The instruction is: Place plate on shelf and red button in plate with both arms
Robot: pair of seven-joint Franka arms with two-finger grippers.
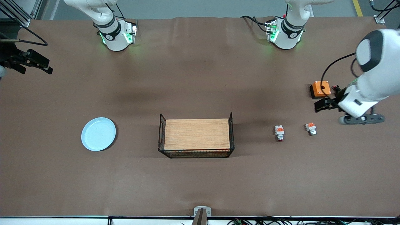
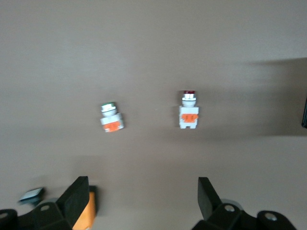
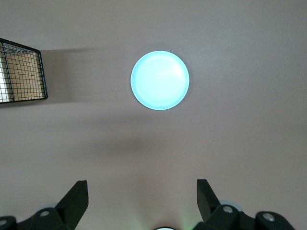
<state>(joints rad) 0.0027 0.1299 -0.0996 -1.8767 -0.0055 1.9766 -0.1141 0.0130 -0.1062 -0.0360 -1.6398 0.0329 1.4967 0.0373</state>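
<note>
The pale blue plate [image 1: 98, 133] lies flat on the table toward the right arm's end; it also shows in the right wrist view [image 3: 159, 80]. The red button [image 1: 279, 132] lies toward the left arm's end, red cap pointing at the front camera; it also shows in the left wrist view [image 2: 189, 112]. My left gripper [image 1: 320, 105] is open and empty, in the air beside the orange box [image 1: 320, 88]; in its own view [image 2: 142, 196] both small blocks lie ahead of it. My right gripper [image 1: 37, 64] is open [image 3: 142, 196], empty, up at the table's edge.
A black wire basket [image 1: 196, 153] holding a wooden board stands mid-table, between plate and button; it shows in the right wrist view [image 3: 21, 72]. A similar orange-and-white block with a silvery end [image 1: 311, 128] lies beside the red button [image 2: 111, 119]. The orange box [image 2: 85, 211] sits by one left finger.
</note>
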